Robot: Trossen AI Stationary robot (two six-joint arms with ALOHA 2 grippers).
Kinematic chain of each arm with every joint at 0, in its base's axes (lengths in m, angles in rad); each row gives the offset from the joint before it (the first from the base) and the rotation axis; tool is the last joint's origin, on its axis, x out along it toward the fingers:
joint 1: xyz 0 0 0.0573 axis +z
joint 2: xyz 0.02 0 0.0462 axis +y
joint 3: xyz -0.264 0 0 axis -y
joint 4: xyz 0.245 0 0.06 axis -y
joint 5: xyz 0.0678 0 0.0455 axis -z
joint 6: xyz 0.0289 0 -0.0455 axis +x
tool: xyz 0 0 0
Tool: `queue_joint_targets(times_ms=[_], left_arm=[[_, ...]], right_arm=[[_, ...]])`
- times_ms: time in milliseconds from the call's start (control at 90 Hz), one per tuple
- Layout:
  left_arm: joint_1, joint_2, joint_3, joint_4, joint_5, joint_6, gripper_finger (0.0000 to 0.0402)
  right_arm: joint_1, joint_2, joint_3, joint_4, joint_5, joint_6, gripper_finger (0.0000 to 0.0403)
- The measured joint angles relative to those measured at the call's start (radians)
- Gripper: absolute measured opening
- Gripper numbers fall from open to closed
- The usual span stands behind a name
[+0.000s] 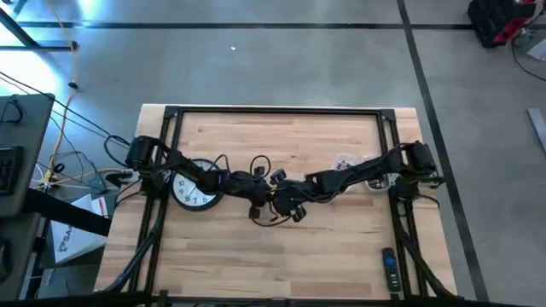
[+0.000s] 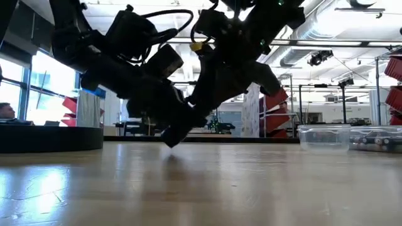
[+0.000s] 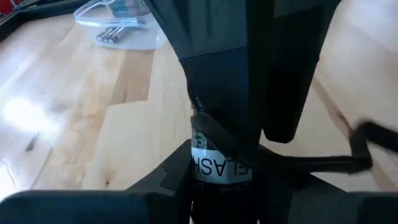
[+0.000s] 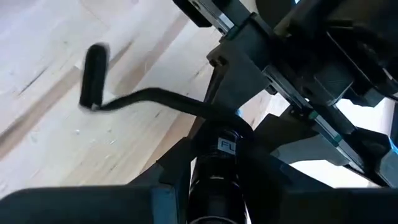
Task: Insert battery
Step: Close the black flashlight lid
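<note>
A black flashlight (image 3: pixel 219 167) with a white label is held between both grippers above the middle of the table (image 1: pixel 281 247). My left gripper (image 3: pixel 221 180) comes from the table's left and is shut on it. My right gripper (image 4: pixel 217 163) comes from the right and is shut on it too, close against the left one (image 1: pixel 275 201). A black wrist strap (image 4: pixel 149 98) with a small black cylinder at its end trails from the flashlight. No loose battery shows at the grippers. Several batteries lie in a clear container (image 3: pixel 118 28) at the far right. My left gripper pinches the flashlight's body at its white label (image 3: pixel 205 163) between its two fingers, which lie across it. The flashlight is lifted clear of the table. The right gripper covers the part beyond. My right gripper pinches the black body beside the label (image 4: pixel 214 177) between its two fingers, from the opposite side to the left gripper. The fingers lie across the body. The left gripper's housing hides the far end.
A round white clock (image 1: pixel 194 184) lies under the left arm at the table's left. A dark remote (image 1: pixel 389 269) lies near the front right corner. The clear container (image 2: pixel 323 137) stands at the far right. Bare wood lies along the near edge.
</note>
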Motion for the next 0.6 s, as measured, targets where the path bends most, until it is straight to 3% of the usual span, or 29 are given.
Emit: queue_joint_targets(times_ms=[600], left_arm=[[-0.001,0.0,-0.005,-0.013,-0.013,0.016,0.0099]], right_arm=[[0.033,0.0,0.0,0.008,-0.014,-0.027,0.0093]])
